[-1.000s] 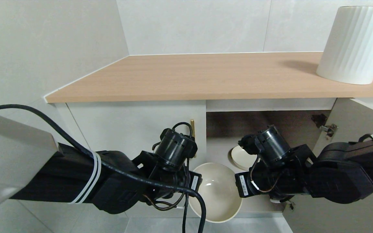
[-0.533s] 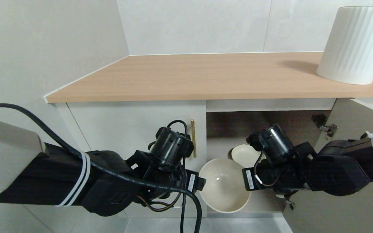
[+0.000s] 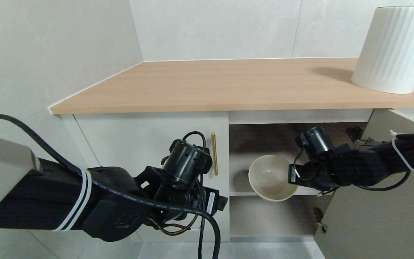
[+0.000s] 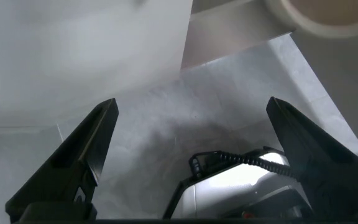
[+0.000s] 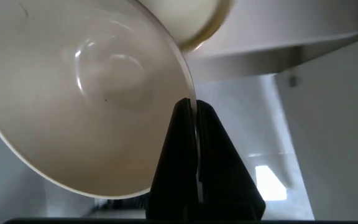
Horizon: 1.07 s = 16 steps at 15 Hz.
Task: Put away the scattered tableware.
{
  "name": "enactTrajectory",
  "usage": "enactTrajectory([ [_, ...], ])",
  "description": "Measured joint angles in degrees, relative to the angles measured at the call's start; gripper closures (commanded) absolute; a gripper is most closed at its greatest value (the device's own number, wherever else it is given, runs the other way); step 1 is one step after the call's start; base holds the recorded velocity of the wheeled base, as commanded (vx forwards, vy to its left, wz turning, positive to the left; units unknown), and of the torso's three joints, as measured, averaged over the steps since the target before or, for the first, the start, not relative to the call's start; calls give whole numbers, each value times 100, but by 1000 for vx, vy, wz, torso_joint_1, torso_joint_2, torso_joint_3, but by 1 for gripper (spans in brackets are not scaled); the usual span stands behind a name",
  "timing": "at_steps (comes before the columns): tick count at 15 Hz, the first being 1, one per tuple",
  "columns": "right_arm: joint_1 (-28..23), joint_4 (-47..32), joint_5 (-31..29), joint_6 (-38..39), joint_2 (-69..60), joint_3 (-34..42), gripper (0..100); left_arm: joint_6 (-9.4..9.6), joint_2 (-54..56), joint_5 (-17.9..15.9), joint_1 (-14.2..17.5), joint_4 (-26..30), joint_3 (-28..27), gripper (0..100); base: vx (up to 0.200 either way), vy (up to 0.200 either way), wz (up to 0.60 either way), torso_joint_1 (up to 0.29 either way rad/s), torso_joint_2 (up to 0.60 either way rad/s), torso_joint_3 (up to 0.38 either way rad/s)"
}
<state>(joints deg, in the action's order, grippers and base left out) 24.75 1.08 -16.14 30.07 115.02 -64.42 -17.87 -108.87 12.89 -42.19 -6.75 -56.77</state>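
Right end effector [image 5: 195,112] clamps the bowl [image 3: 270,176] by its rim at the cabinet shelf [image 3: 238,187], a smaller dish [image 5: 194,17] just beyond.

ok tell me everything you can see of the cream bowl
The bowl is round, cream and glossy, ceramic by its look, and empty. It is tilted, opening facing up and outward, at the mouth of the open cabinet at shelf height. The right pincer clamps its rim.

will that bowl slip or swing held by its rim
Glossy highlights inside the bowl suggest a hard, slick glaze, so it could slip. The right gripper pinches one spot on the rim, so it may pivot. Looks ceramic; likely chips if knocked against the shelf.
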Motion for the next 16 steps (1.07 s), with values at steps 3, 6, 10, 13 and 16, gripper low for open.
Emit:
enactTrajectory([
  [3, -174, 6, -162, 325, 323, -388, 100, -2, 0, 0, 2, 0, -1, 0, 0, 0, 0, 0, 0, 0],
  [6, -383, 6, -184, 427, 627, -747, 100, -51, -6, 0, 2, -2, -9, 0, 0, 0, 0, 0, 0, 0],
  [10, -581, 11, -195, 583, 1042, -1135, 100, -101, -6, 2, 2, -5, -9, 0, 0, 0, 0, 0, 0, 0],
  [13, -650, 13, -191, 778, 1291, -1353, 100, -101, -6, 2, 5, -6, -9, 0, 0, 0, 0, 0, 0, 0],
  [16, -664, 15, -189, 797, 1458, -1477, 100, -101, -11, 2, 9, -6, -9, 0, 0, 0, 0, 0, 0, 0],
])
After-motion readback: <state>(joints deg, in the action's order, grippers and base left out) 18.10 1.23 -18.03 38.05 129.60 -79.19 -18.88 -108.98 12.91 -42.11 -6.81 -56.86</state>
